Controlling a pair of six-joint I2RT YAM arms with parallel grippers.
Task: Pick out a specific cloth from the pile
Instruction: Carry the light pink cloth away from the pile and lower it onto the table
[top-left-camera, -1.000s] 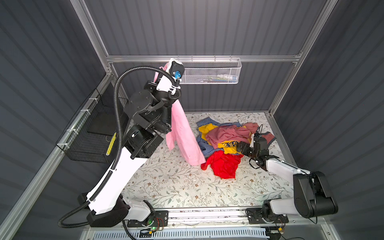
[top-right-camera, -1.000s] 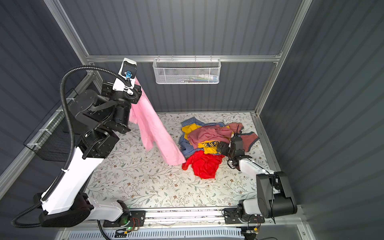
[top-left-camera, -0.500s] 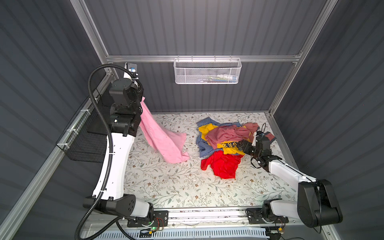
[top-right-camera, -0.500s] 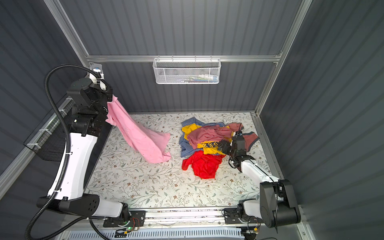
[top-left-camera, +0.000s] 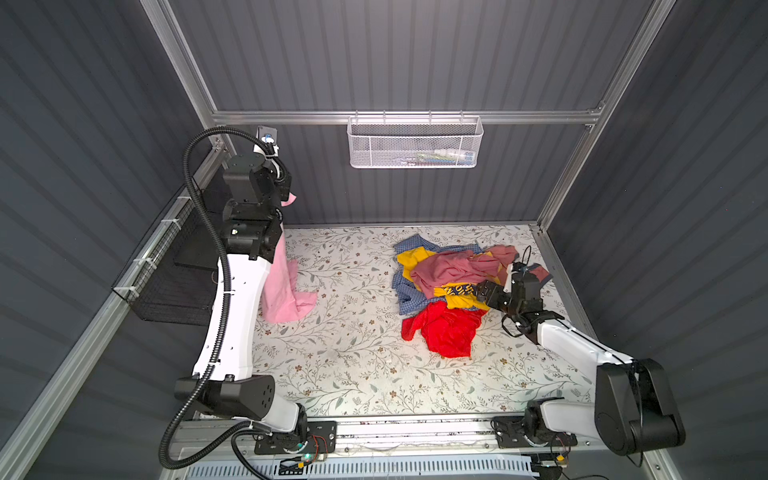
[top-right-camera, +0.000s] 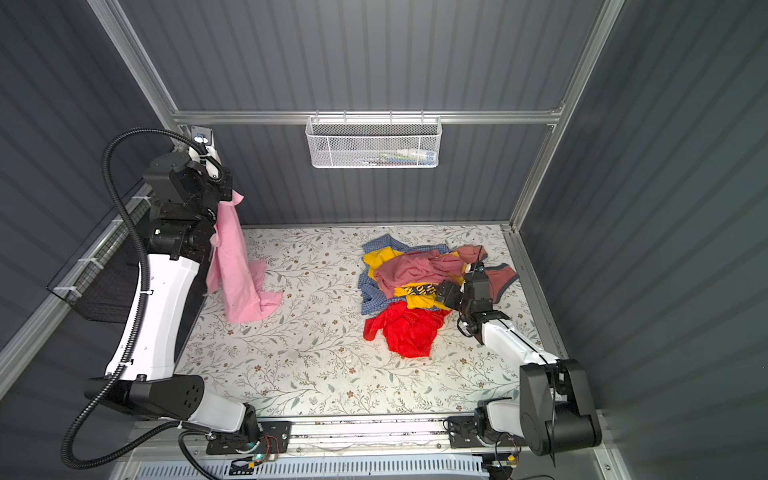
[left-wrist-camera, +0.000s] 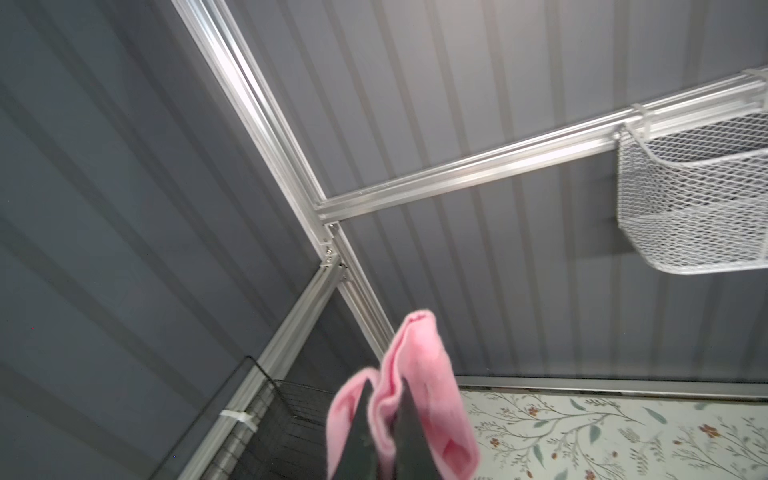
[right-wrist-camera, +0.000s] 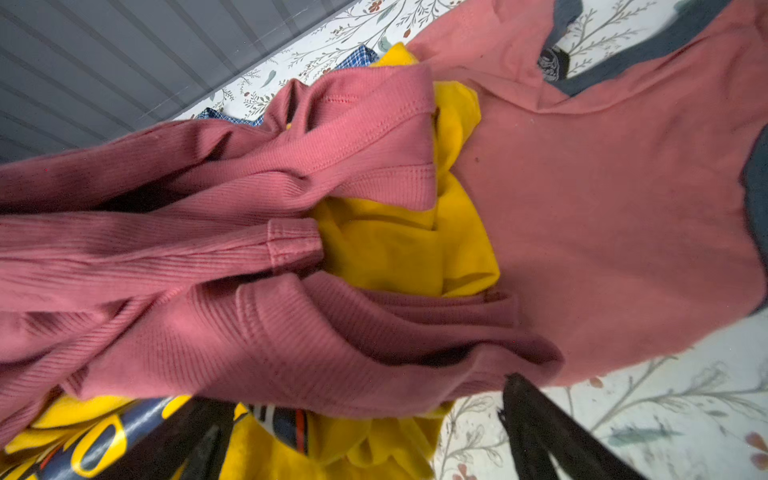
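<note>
We have the left gripper (left-wrist-camera: 384, 449) clamped on a fold of the cloth (top-left-camera: 284, 286), the light pink garment. It hangs from the raised arm at 9 o'clock of the worktop (top-left-camera: 345, 365), its lower end resting crumpled on the surface, well apart from the pile (top-left-camera: 446, 291) at 3 o'clock. We judge the extraction step essentially complete: the cloth is free of the other garments. The right gripper (right-wrist-camera: 365, 440) sits low at the near edge of the pile with its jaws spread, one over the yellow garment (right-wrist-camera: 399, 245) and one over bare worktop, holding nothing. The next move calls for letting the cloth go onto the worktop beside the left arm.
</note>
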